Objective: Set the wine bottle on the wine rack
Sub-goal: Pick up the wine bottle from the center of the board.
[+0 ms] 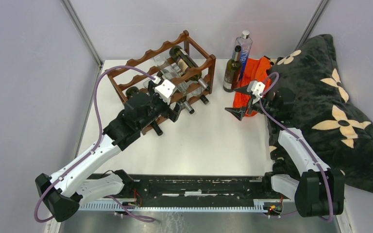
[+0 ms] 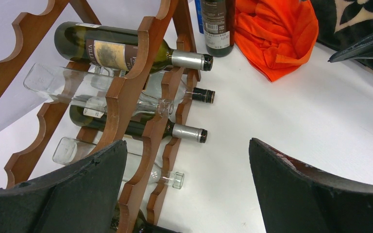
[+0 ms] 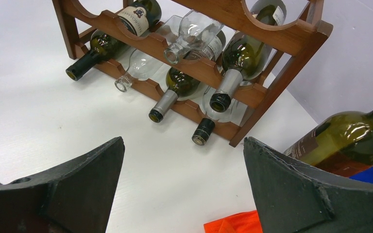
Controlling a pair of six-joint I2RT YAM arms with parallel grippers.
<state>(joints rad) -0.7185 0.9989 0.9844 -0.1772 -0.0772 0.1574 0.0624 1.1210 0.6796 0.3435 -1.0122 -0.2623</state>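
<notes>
Both claws are spread wide with nothing between the fingers. In the top view the right claw [image 1: 230,101] sits right of centre, well above the table [image 1: 209,145], with its fingers pointing to the left of the frame. It is held well above an orange cloth [image 1: 261,67]. The bottle [image 1: 231,68] stands upright just above this claw in the frame, apart from it, at the cloth's left edge.

From the right wrist, the bottle [image 3: 349,138] fills the right edge, above and behind the right finger [image 3: 315,194] and outside the gap between the fingers. A corner of the cloth [image 3: 233,223] shows at the bottom.

The left claw [image 1: 172,104] is left of centre in the top view. It is over the front middle of the rack [image 1: 150,53], above the necks that stick out there. It is well apart from the bottle.

From the left wrist, the rack [image 2: 126,97] runs up the left half of the frame. Several dark and clear bottles lie in its scallops with their necks pointing right. The lower part of the standing bottle [image 2: 218,24] is at top centre, far beyond the fingers, with the cloth [image 2: 277,39] to its right.

Farther back in the top view, a blue-labelled water bottle [image 1: 243,48] stands just behind the bottle. A black blanket [image 1: 325,97] with pale flowers is heaped along the right side.
</notes>
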